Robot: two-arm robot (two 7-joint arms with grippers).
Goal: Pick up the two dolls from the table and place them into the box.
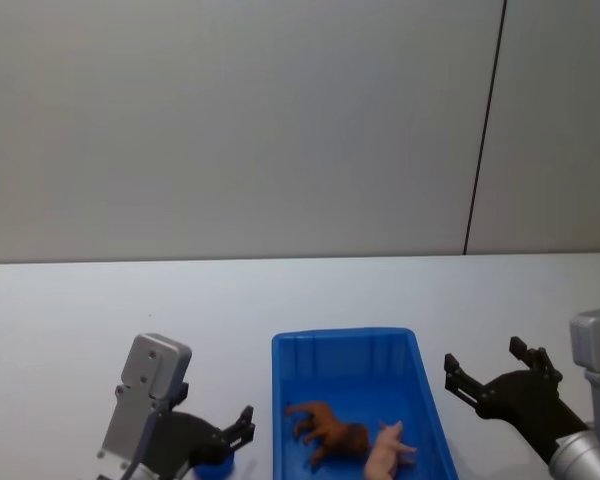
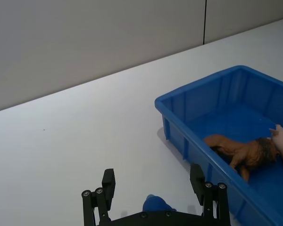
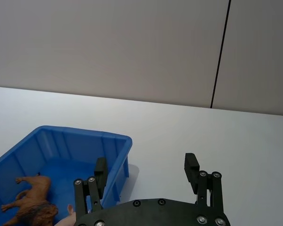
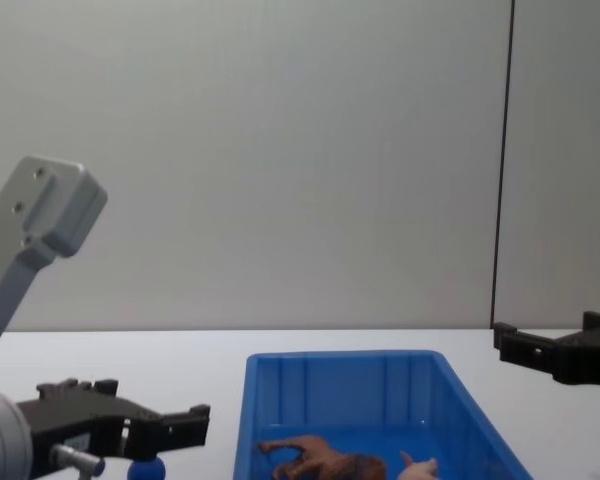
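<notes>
Blue plastic walled the box (image 1: pixel 345 345), which sat on the white worktop (image 1: pixel 70 320) and already held two dolls. The brown doll (image 1: pixel 328 430) lay on the box floor, and the pink doll (image 1: pixel 388 450) lay just beside it, toward the box's right wall. Still, the task was not finished, with a small blue doll left on the worktop to collect.

Left of the box hung the left hand (image 1: pixel 230 437), its fingers apart and holding nothing, with the blue doll below it. Right of the box, the right hand (image 1: pixel 490 370) was likewise spread and empty, clear of the box rim.

Much of the pink doll was cut off by the picture edge in the chest and wrist views, so its shape was hard to make out there. Whether the blue doll touched the left hand could not be told.
</notes>
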